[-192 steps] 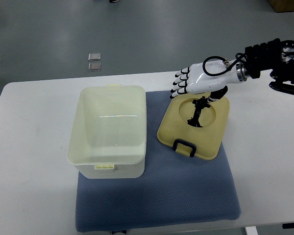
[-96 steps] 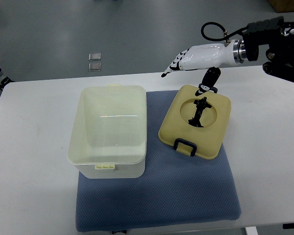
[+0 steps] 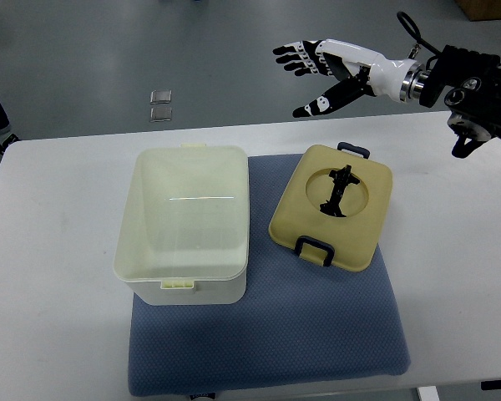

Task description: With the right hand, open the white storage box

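A blue mat [image 3: 317,334] covers the near middle of the white table [image 3: 50,301], its front edge close to the table's near rim. On the mat's left part stands the white storage box [image 3: 184,221] — open on top, its pale inside bare, with a small latch tab at the near rim and another at the far rim. The box reaches past the mat's far edge onto the bare tabletop.

Just beside the box on the right, apart from it, the lid [image 3: 332,206] lies flat on the mat, turned a little out of line with the box. It is a yellowish tan, with a round hollow in the middle crossed by a black handle [image 3: 337,190]. A dark clip [image 3: 314,249] sits at its near edge and a second one at its far edge.

Farther back and higher, the right hand [image 3: 330,67] hangs in the air beyond the lid — well clear of it and touching nothing. Its white palm is turned down and its black-tipped fingers [image 3: 294,55] are open, holding nothing. The arm's dark wrist runs off to the right edge.

Beyond the table, on the grey floor, lie two small square plates [image 3: 160,105].
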Robot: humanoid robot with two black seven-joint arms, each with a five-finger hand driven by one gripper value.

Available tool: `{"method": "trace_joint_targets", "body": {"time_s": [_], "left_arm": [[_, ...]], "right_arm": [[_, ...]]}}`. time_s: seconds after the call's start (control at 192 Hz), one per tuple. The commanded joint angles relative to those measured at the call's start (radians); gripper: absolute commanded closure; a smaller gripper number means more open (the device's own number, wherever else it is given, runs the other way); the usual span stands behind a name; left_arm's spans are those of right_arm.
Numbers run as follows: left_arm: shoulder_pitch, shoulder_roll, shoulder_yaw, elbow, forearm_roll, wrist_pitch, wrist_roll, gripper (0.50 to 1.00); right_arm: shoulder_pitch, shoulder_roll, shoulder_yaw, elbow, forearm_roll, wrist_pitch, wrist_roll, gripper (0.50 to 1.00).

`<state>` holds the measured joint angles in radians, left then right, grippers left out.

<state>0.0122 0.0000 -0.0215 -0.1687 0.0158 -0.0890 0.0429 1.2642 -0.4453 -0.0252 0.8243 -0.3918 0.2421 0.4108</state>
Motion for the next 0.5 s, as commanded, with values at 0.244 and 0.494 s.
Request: {"method": "trace_joint_targets", "body": {"time_s": [0.244,0.494], "left_arm": [[0.0,0.0,0.0,0.0,0.0,0.0,0.0,0.5],[0.0,0.0,0.0,0.0,0.001,0.0,0.0,0.5]], "right_arm": [[-0.117,0.066,0.196,-0.108,0.502,-0.017,-0.362,0.576],[-0.126,0.073,0.225,-0.106,0.613,-0.014,-0.356,0.574]]}}
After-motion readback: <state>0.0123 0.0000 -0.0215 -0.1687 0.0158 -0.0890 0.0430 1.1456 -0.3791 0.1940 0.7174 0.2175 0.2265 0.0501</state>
